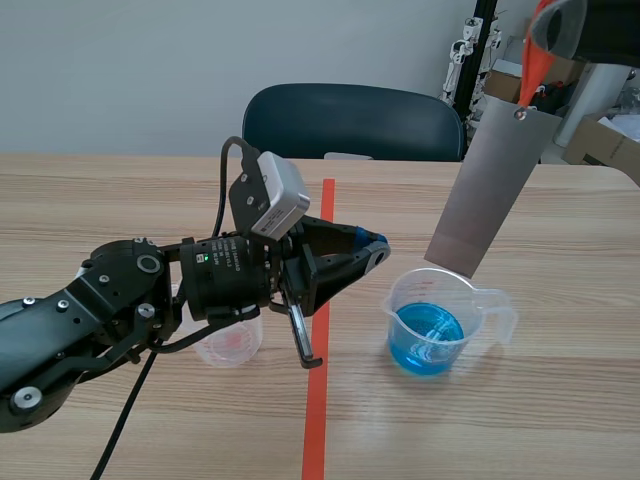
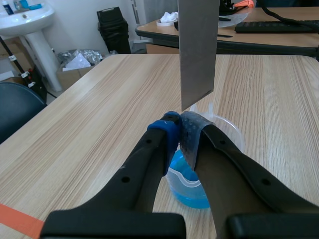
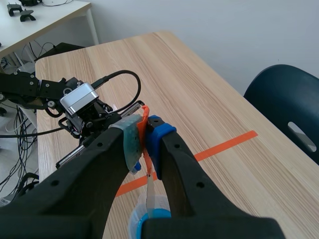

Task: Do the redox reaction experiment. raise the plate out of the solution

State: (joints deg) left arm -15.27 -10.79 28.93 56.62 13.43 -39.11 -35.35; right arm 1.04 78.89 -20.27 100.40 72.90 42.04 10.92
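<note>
A grey metal plate (image 1: 490,185) hangs tilted by an orange tag (image 1: 537,62), its lower edge just above a clear beaker (image 1: 400,300) of blue solution. High at the back right, my right gripper (image 1: 548,30) is shut on that tag. From the right wrist, the tag (image 3: 145,124) is pinched between the fingers and the plate (image 3: 150,196) drops edge-on toward the beaker (image 3: 134,221). My left gripper (image 1: 375,250) is shut on nothing, low and just left of the beaker. Past its joined tips (image 2: 179,130), the plate (image 2: 198,50) hangs over the beaker (image 2: 227,127).
A small empty beaker (image 1: 232,342) stands under my left arm (image 1: 200,280). An orange tape line (image 1: 318,400) runs down the table's middle. A dark chair (image 1: 350,120) stands behind the far edge. Boxes and a stand fill the back right.
</note>
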